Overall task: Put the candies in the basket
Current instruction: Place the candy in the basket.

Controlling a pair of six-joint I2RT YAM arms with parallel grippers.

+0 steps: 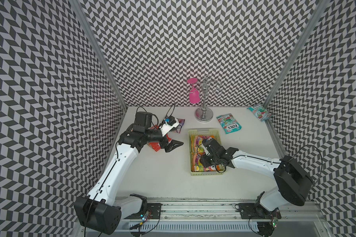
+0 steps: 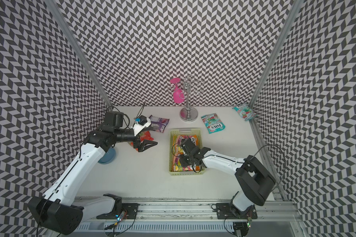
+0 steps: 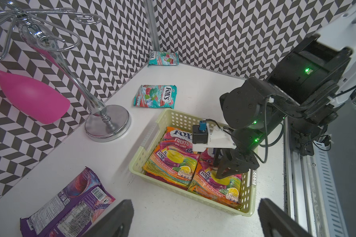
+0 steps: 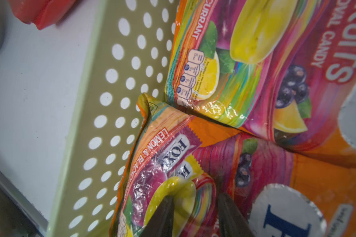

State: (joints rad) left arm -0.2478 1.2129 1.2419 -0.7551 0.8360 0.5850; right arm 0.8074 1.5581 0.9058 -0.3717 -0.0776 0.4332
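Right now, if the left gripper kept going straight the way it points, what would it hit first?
Most likely the right arm's gripper, over the basket: the open left gripper points across bare table toward it. Its downward tilt is hard to judge, so it might touch the table first.

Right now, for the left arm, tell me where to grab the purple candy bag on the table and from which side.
I'd pinch the middle of the purple glossy plastic candy bag across its narrow width, coming straight down. It lies flat, barcode side up, on the white table, so no edge is raised for a sideways grab.
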